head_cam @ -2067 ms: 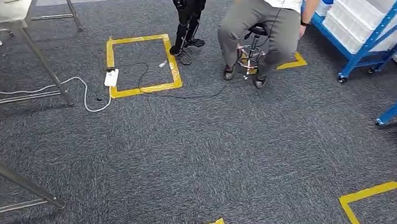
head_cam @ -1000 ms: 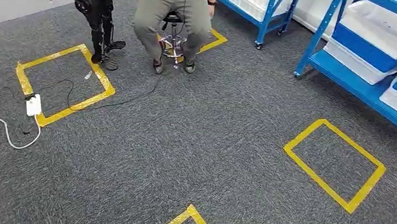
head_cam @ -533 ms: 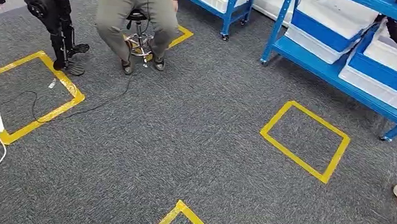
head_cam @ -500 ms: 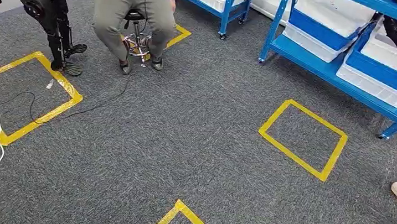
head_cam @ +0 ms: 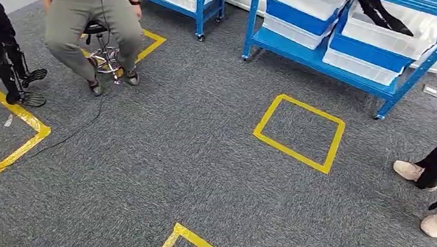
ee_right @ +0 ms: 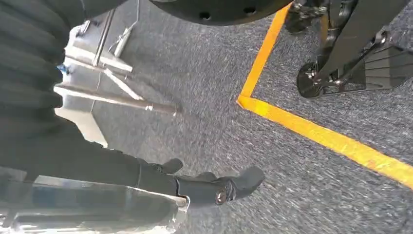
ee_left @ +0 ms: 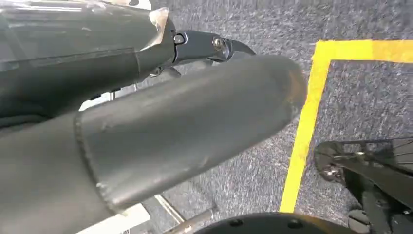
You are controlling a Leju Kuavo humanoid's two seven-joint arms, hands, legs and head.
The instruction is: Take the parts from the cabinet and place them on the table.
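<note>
The blue shelf rack (head_cam: 356, 76) stands at the far side of the carpet, loaded with white and blue bins (head_cam: 379, 30). Dark parts (head_cam: 387, 13) lie in one white bin on the lower level. In the left wrist view my left hand (ee_left: 195, 112) hangs over the carpet with its thick thumb and a dark finger stretched out, holding nothing. My right hand (ee_right: 160, 183) in the right wrist view also hangs with its fingers extended and nothing in it. A steel table's legs (ee_right: 112, 97) stand close behind it.
A person sits on a stool (head_cam: 87, 11) at the far left, beside another dark robot's legs (head_cam: 2, 58). A standing person's legs and shoes (head_cam: 436, 183) are at the right edge. Yellow tape squares (head_cam: 299, 132) mark the grey carpet, with one corner (head_cam: 191, 243) near me.
The camera has turned to the right, so the whole scene has slid left. The blue rack now sits at the top middle, and a standing person's legs have come into the right edge.
</note>
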